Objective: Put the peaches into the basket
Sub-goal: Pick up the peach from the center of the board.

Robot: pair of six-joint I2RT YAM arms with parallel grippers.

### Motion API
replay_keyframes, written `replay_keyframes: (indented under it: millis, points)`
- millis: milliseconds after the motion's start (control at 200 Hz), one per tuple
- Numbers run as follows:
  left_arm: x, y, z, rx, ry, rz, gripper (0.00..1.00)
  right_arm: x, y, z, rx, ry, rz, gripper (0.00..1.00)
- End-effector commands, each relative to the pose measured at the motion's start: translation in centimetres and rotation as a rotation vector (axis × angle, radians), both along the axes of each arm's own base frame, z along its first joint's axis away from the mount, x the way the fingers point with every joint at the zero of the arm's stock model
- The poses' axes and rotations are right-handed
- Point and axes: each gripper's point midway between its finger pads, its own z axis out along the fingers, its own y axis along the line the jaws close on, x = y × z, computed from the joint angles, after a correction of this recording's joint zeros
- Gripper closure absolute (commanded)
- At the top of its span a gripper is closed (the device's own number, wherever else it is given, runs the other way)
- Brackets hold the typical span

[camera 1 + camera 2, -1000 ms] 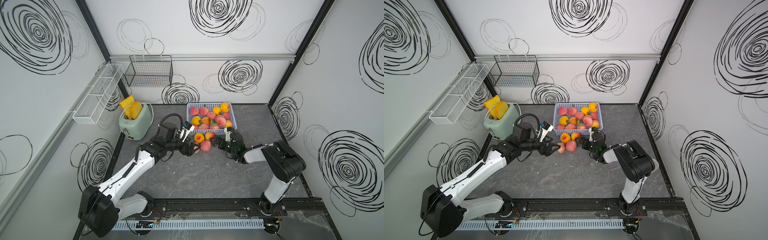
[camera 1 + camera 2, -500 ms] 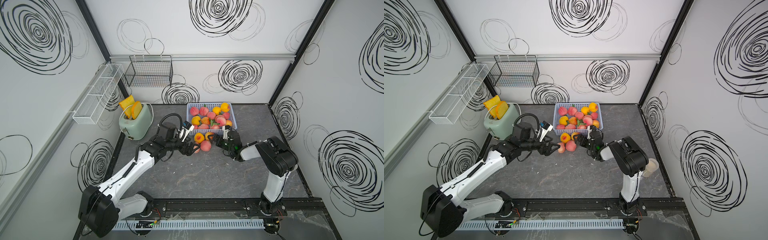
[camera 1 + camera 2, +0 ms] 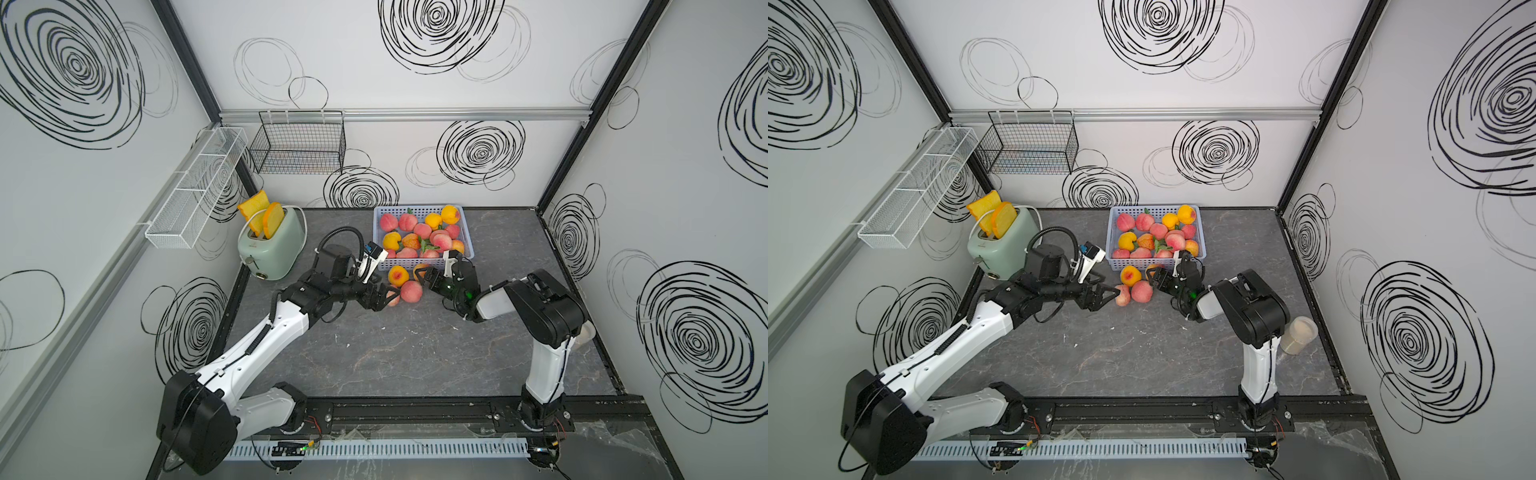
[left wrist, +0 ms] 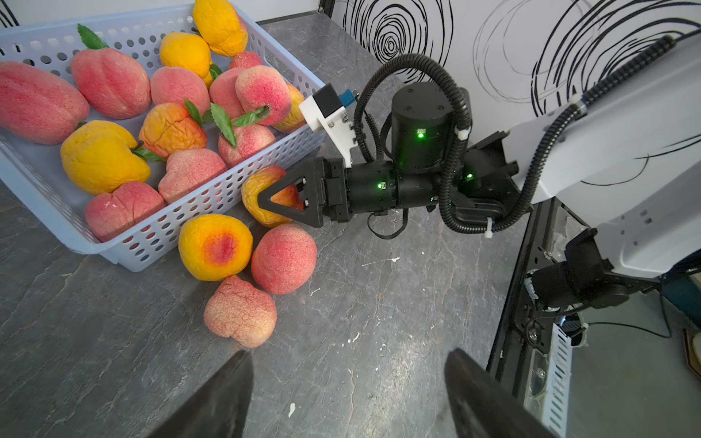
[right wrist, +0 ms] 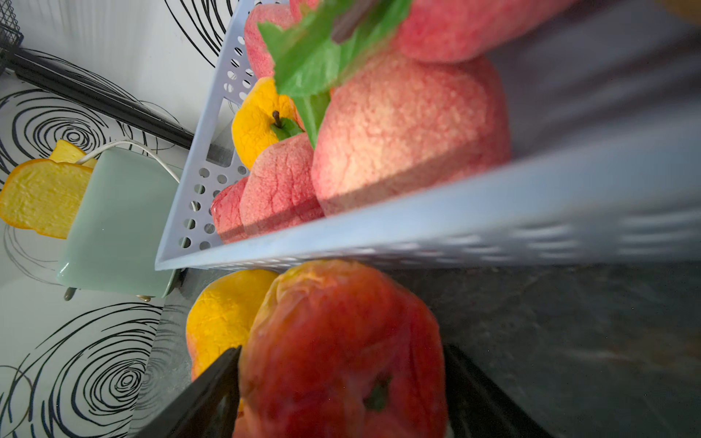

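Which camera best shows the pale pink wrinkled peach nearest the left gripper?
Left wrist: the pale pink wrinkled peach shows whole. Both top views show it small, partly behind the left gripper; right wrist misses it.

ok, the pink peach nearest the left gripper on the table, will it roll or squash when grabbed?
The pink peach probably squashes a bit: its skin looks wrinkled and foam-like, so likely light too. Its lobed, dented shape suggests it rocks rather than rolls far. It lies close to the rounder peach, so a push may nudge that one.
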Motion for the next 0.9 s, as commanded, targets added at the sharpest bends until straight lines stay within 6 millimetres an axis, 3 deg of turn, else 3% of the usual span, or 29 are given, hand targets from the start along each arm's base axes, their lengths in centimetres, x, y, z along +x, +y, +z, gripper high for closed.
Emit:
replay_keyframes:
  millis: [0,360,895]
  points:
    - [0.3,0.1,1.2,-0.029,-0.048,0.003,0.17,0.2,-0.2,-1.2,-0.002,0.041,-0.033,0.21]
    - [0.4,0.2,1.1,-0.024,-0.046,0.012,0.17,-0.8,-1.1,0.7,-0.018,0.013,-0.036,0.30]
    - [1.6,0.2,-0.3,-0.018,0.007,0.037,0.19,-5.1,-6.4,5.0,-0.132,-0.096,-0.056,0.33]
